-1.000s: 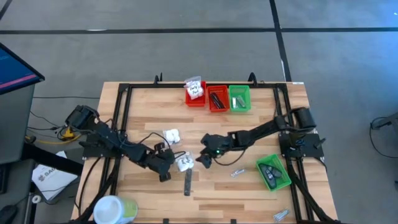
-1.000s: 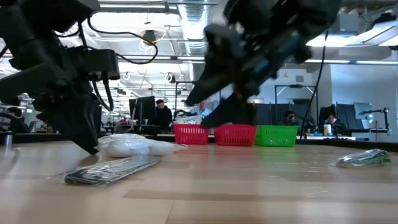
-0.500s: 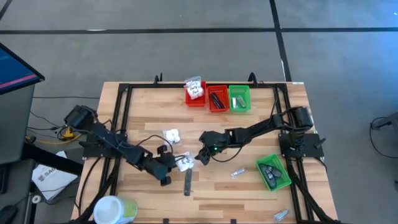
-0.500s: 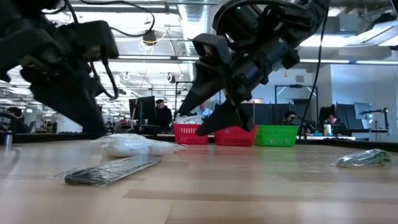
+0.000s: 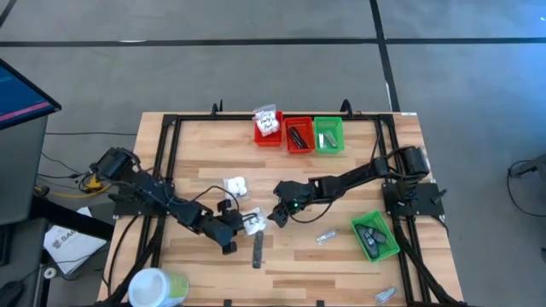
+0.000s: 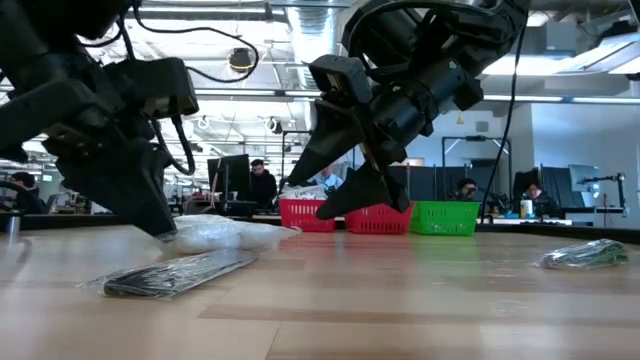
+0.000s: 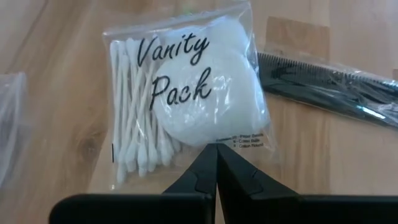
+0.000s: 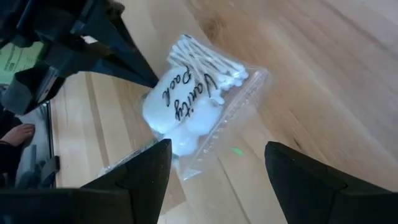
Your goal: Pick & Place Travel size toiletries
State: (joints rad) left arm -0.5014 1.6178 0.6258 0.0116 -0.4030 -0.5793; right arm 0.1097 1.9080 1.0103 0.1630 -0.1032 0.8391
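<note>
Left pincer (image 5: 241,227) is sitting low at the near-middle of the tabletop (image 5: 205,153), fingers pressed together on the bottom edge of the Vanity Pack packet (image 7: 186,93) — the left wrist view is showing the two tips meeting right at the plastic's hem. Whether the film is truly caught between them or only nudged, I cannot tell for sure; it is reading as a pinch.

The packet is lying flat on the wood, just beside a black comb in its clear sleeve (image 7: 329,84). Inside the packet: cotton swabs along one side, round cotton pads on the other.

Right pincer (image 5: 279,215) is hovering just beside the same packet from the opposite side, fingers spread wide and holding nothing — the right wrist view is looking down between them at the packet (image 8: 193,106).

Handling judgement: very light, soft, crinkly, and slippery film; contents will be shifting when lifted. An edge grip on bare plastic is risking slip-out or the bag swinging. Better purchase would likely be across the padded middle, where the cotton gives the fingers something to squeeze.

Red and green bins (image 5: 299,134) are standing at the far edge, side by side.
</note>
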